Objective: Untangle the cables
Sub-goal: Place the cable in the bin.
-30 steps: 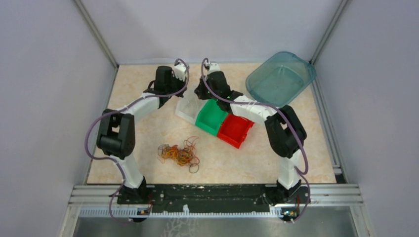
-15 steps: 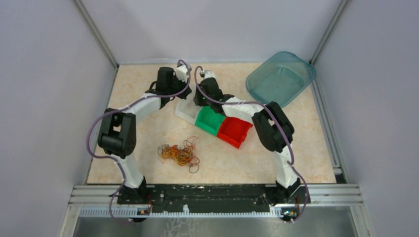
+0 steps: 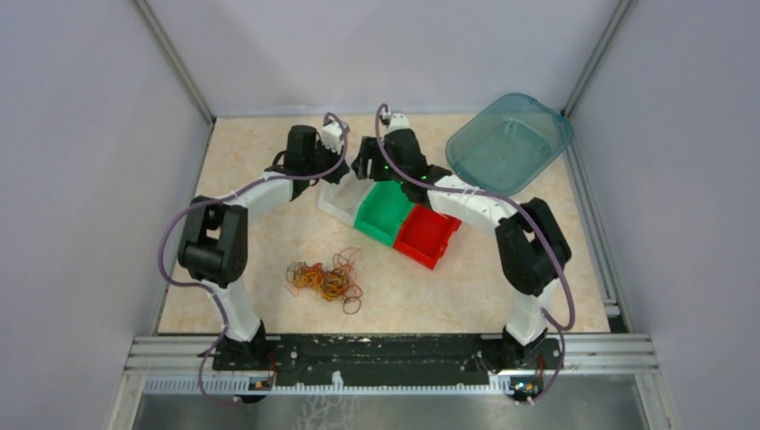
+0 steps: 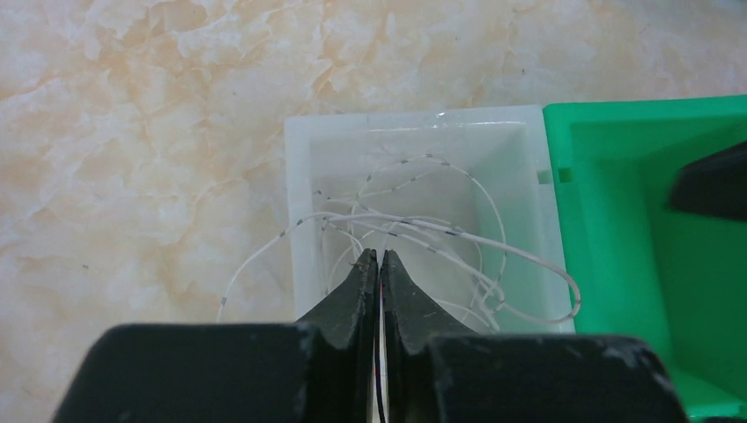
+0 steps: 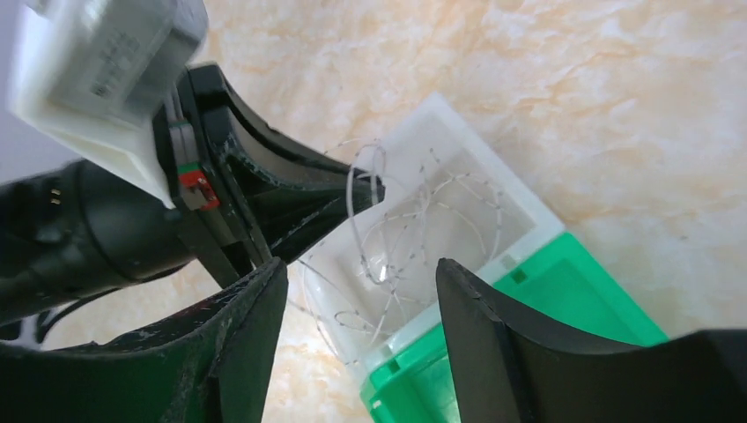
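Observation:
The cables (image 3: 327, 282) lie as a small orange, red and brown tangle of loops on the table in front of the arms, with no gripper near them. More thin white cables (image 4: 423, 229) with grey marks sit coiled in a white bin (image 4: 299, 159). My left gripper (image 4: 379, 257) hangs over that bin's back left part, jaws pressed together on a thin strand. In the right wrist view a white loop (image 5: 359, 181) hangs from the left fingertips. My right gripper (image 5: 361, 264) is open above the seam between the white bin (image 5: 520, 207) and green bin (image 5: 564, 291), holding nothing.
White bin (image 3: 339, 199), green bin (image 3: 385, 215) and red bin (image 3: 427, 236) stand in a diagonal row at mid-table. A teal tub (image 3: 509, 141) sits tilted at the back right. Both grippers (image 3: 336, 175) (image 3: 367, 168) are close together above the white bin.
My right gripper has opened from shut. The right arm has shifted a little over the bins. The left arm has stayed over the white bin.

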`<state>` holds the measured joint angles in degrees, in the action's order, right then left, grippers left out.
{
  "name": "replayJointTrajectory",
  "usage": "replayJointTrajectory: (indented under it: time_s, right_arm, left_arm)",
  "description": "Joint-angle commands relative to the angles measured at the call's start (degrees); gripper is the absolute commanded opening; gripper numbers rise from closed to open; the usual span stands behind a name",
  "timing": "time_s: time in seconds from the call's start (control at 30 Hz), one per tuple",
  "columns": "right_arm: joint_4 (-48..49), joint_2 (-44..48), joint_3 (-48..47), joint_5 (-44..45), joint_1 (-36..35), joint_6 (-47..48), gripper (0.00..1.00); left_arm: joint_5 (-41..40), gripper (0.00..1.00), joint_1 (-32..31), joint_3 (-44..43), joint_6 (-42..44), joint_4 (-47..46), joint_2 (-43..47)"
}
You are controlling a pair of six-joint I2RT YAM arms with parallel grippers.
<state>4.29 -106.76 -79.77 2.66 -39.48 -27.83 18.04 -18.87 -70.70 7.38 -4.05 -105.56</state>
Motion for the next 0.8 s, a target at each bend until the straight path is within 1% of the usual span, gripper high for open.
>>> replayJointTrajectory:
  time_s: [0.0,0.07,0.2,0.27,0.37,0.4,0.43,0.6,0.7,0.77]
  right_arm:
    - [3.01,7.52,2.88,-1.86,3.09,-1.57,0.64]
    - [2.84,7.07,2.04,-2.62,3.87,-1.72,0.65]
    - [0.54,2.86,-3.47,-5.2,4.49,-1.76,0.65]
    - [0.0,0.63,-5.89,-6.47,4.59,-1.96,0.65]
    - [0.7,-2.28,-7.77,-8.78,5.0,-3.44,0.63]
    - [1.97,-3.21,-7.84,-10.29,5.17,-4.57,0.6]
    - [3.23,-3.7,-7.55,-11.5,5.28,-5.2,0.55]
    - [8.03,-6.29,-7.14,-17.37,5.65,-9.51,0.42]
    - [9.04,-6.45,-6.23,-18.2,5.9,-10.76,0.4]
    - [9.65,-5.83,-4.84,-17.9,5.91,-10.79,0.42]
  left_arm:
    - [0.28,0.12,-0.2,1.74,0.96,-1.73,0.78]
    - [0.12,0.17,-0.2,2.32,1.06,-2.17,1.49]
    - [0.41,0.27,-0.19,3.13,1.47,-2.43,2.3]
    - [1.08,0.35,-0.2,3.36,1.33,-2.12,2.87]
    - [2.09,0.6,-0.2,3.15,0.52,-1.66,3.97]
    - [2.11,0.64,-0.15,2.86,0.44,-1.35,4.37]
    - [2.14,0.65,-0.12,2.46,0.45,-0.87,4.73]
    - [2.93,0.68,0.81,0.52,0.86,2.2,6.57]
    - [2.92,0.68,1.56,-0.14,1.37,3.85,7.72]
    - [3.07,0.69,2.15,-0.45,1.52,4.43,8.41]
